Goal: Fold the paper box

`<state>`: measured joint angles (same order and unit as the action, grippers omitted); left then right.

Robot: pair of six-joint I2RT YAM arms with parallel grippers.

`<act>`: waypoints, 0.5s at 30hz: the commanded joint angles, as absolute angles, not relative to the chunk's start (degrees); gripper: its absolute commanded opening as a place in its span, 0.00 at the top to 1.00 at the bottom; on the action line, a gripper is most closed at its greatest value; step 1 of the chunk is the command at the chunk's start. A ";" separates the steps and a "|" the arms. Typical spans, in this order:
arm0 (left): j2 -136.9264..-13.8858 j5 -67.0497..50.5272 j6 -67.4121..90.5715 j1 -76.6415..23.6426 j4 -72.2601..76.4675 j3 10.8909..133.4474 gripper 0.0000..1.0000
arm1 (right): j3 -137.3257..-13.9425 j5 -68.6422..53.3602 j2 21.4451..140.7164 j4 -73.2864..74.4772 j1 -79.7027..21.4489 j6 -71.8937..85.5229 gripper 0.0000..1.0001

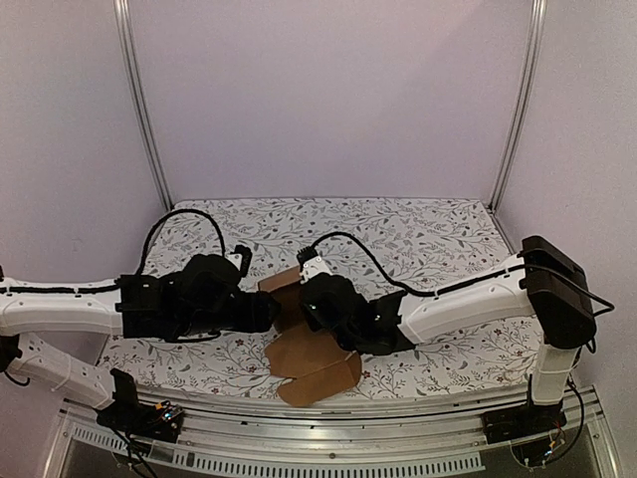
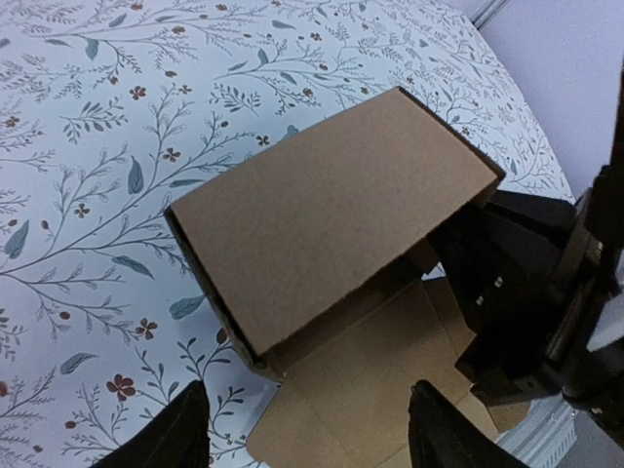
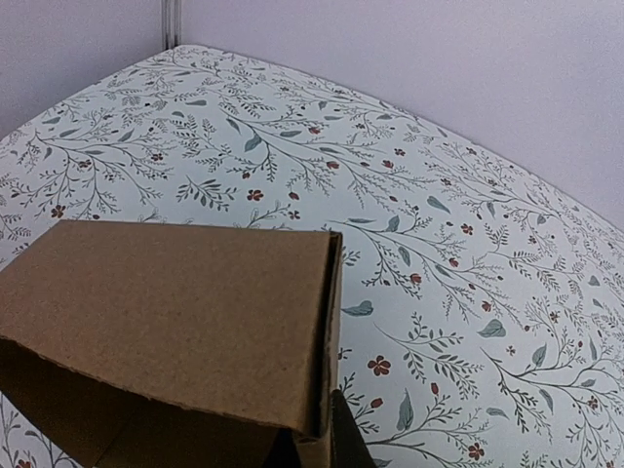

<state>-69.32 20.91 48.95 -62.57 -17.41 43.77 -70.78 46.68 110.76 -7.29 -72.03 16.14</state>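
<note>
Left gripper [image 2: 312, 444]: fingers apart, just short of the paper box [image 2: 331, 224], holding nothing. Right gripper [image 3: 324, 444]: closed, apparently pinching the box's raised panel at one corner, though the contact is partly hidden. The box lies between both grippers on the floral tablecloth [image 2: 97, 146], its flat flaps spread beneath the left fingers. The right gripper's black body crowds the box's far side.

Ahead of left gripper [image 2: 307, 434]: the raised panel of the box [image 2: 331, 214] is blocking the way.
Under its spread fingers [image 2: 180, 429]: a flat flap is lying close below.
To its right: the right gripper [image 2: 478, 283] is crowding in, pinching the box.
To its left: the table [image 2: 88, 146] is offering open room.
Beyond right gripper: the table is running free to the wall [image 3: 439, 58].
</note>
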 commanded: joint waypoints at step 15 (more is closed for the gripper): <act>-64.39 21.52 35.22 -62.38 -24.08 44.86 0.33 | -53.63 12.72 111.36 -38.69 -65.46 1.76 1.00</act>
<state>-61.21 21.15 39.88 -62.57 -24.53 42.50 -58.46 22.11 110.76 -25.15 -65.89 6.42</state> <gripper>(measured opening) 0.690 0.027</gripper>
